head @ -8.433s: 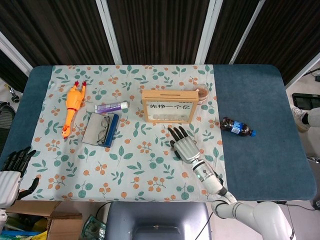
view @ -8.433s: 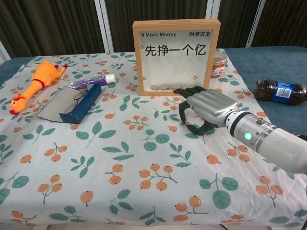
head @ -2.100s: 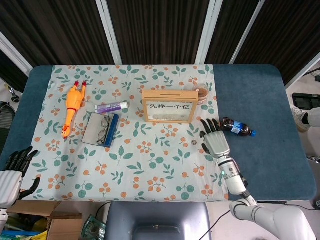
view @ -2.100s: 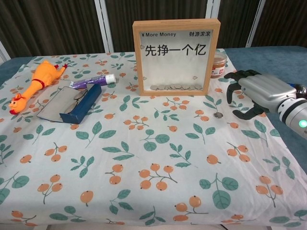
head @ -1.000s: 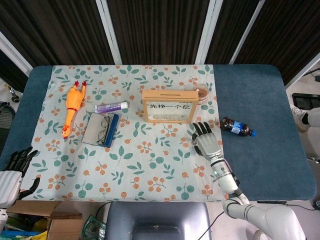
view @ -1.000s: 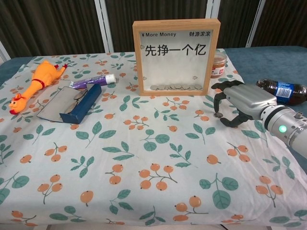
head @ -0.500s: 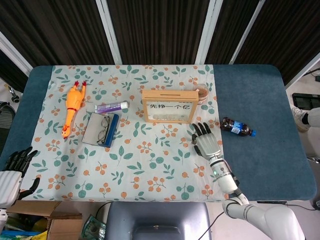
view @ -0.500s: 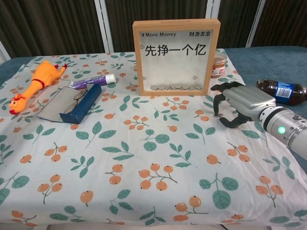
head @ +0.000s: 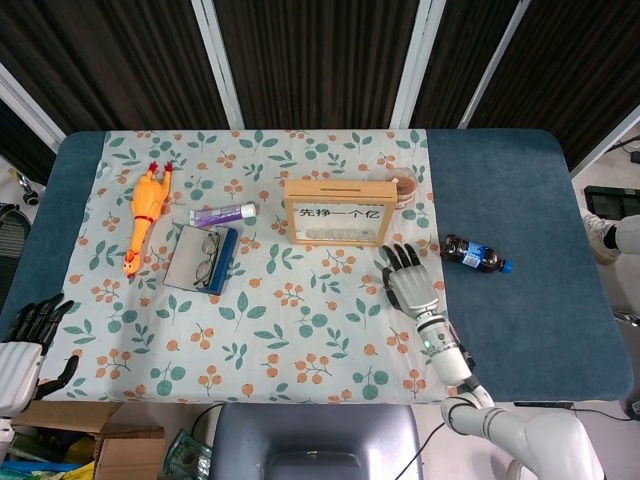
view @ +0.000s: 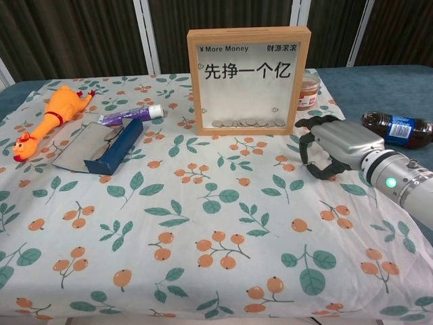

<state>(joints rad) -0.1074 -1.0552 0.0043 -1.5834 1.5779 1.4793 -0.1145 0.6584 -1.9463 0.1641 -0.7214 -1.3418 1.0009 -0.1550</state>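
My right hand (head: 410,285) is palm down with its fingertips on the flowered cloth (head: 270,310), just right of the wooden money frame (head: 334,211). In the chest view that right hand (view: 335,145) has its fingers (view: 304,154) curved down to the cloth, thumb tucked below. The small coin seen earlier on the cloth is between a fingertip and the thumb. A cola bottle (view: 399,128) lies to its right. My left hand (head: 25,335) hangs off the table's near left corner, fingers apart, empty.
The money frame (view: 248,79) stands upright with coins inside. A small jar (view: 308,91) sits behind its right edge. On the left lie a rubber chicken (view: 51,118), a purple tube (view: 130,115) and a blue case with glasses (view: 101,145).
My right hand came back from beside the bottle toward the coin, and over the last second shifted slightly left, the coin now between a fingertip and the thumb. My left hand has not moved.
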